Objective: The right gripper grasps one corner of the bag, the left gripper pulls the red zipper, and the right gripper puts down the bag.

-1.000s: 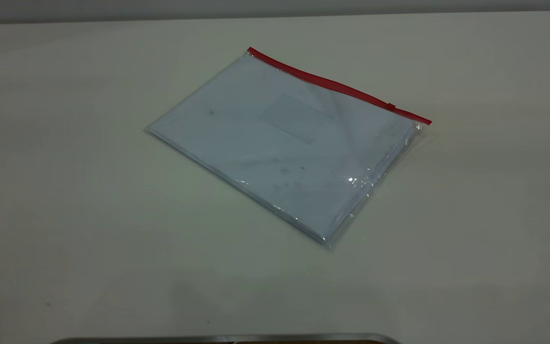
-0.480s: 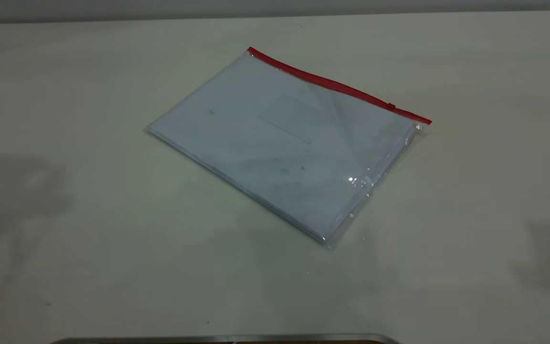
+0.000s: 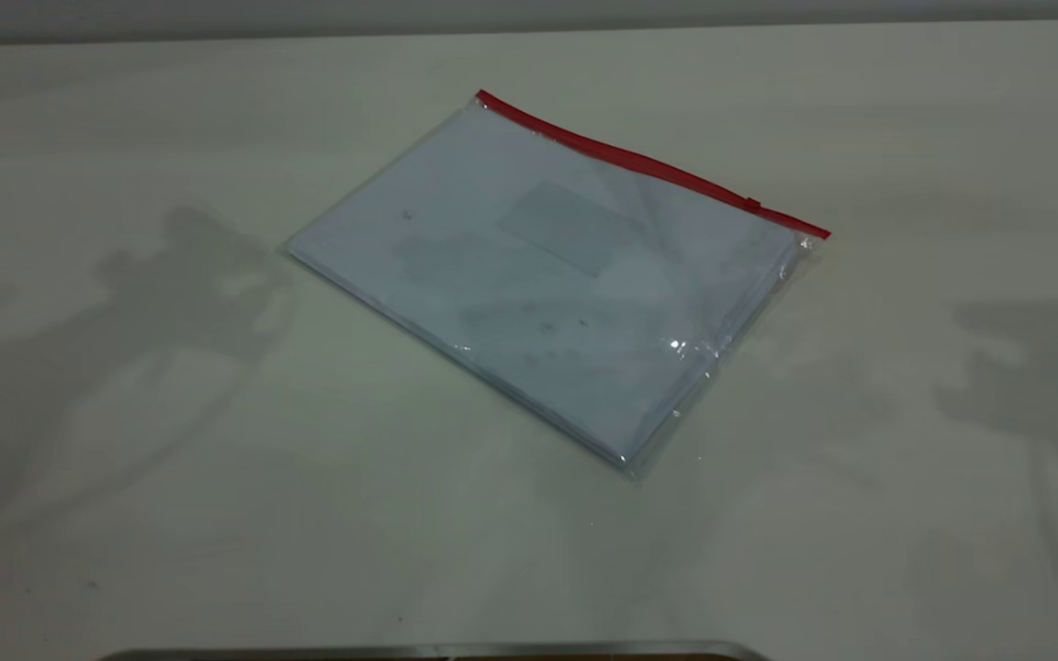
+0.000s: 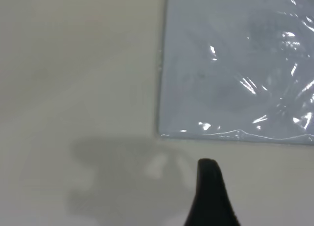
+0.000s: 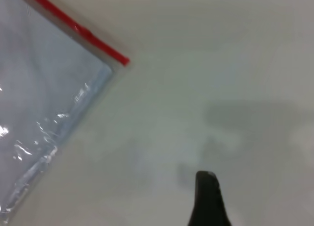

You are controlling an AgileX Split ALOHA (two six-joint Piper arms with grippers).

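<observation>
Pale table, flat bag, red zipper closed

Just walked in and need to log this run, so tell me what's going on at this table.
Nothing is being handled yet. The bag lies flat on the table, untouched, with the red zipper along its far edge and the slider near that edge's right end. Both arms are above the table, casting shadows either side of the bag. Only one fingertip of the left gripper shows, off a corner of the bag, and one of the right gripper, off the zipper-end corner.
</observation>
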